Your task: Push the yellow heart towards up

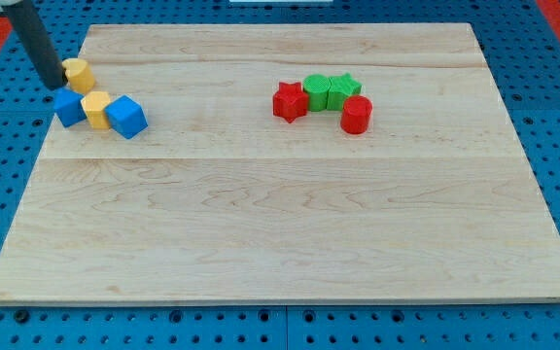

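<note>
Yellow heart (95, 109) sits near the board's left edge toward the view's top, just above a yellow hexagon wedged between two blue blocks: a blue cube (125, 117) touching it at about four o'clock and a smaller blue block (68, 107) touching it at nine o'clock. Its exact outline is hard to read at this size.

Nearest the view's bottom, the wooden board (280, 233) is a broad plank surface resting on a blue pegboard table (290, 331).

Farther up, at about three o'clock from the heart and well apart from it, a second cluster lies: a red cylinder (356, 115) nearest, a red star (289, 101) at its ten o'clock, and between and behind them a green cylinder (317, 92) touching a green star (342, 89).

Beyond the yellow hexagon, at its eleven o'clock, is the heart itself, close to the hexagon.

My tip (53, 86) is the plain end of a dark rod with nothing that opens or shuts. It stands just beside the yellow heart at the heart's eight o'clock, just above the smaller blue block. The rod leans up toward the view's top left corner.
</note>
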